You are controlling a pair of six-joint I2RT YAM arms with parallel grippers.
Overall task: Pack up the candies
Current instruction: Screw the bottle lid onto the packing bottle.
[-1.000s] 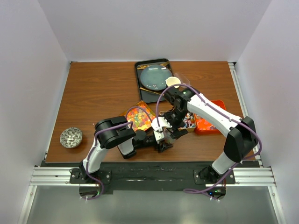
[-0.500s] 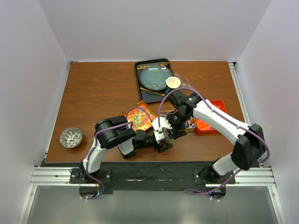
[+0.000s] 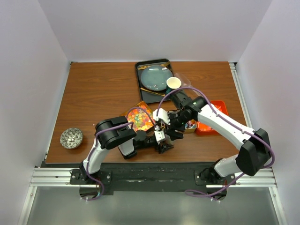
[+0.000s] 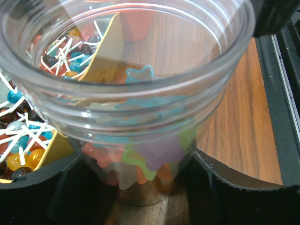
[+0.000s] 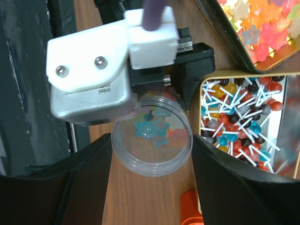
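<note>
The left end effector (image 3: 162,141) lies low on the bench (image 3: 103,93) and is clenched around the base of a clear jar (image 5: 152,136), which stands upright with its mouth open. In the left wrist view, its dark pads (image 4: 70,187) press the jar wall from both sides. A small heap of star candies (image 4: 150,159) in blue, pink, green and orange lies at the bottom of the jar.

The right end effector (image 3: 168,124) hangs directly above the jar, pointing down. Its fingers (image 5: 75,187) are opening at 9 and 3 o'clock of the jar's rim.

A gold-rimmed tray (image 5: 233,51) heaped with more star candies (image 5: 258,28) sits at 1 o'clock from the jar in the right wrist view. A square tin (image 5: 204,86) of lollipops (image 5: 239,117) with white sticks sits just beside the jar at 3 o'clock.

On the far side of the lollipop tin is an orange box (image 3: 208,124). At 12 o'clock on the bench stands a black tray (image 3: 138,77) with a bluish plate (image 3: 153,77), and a paper cup (image 3: 174,83) stands at its near right corner.
</note>
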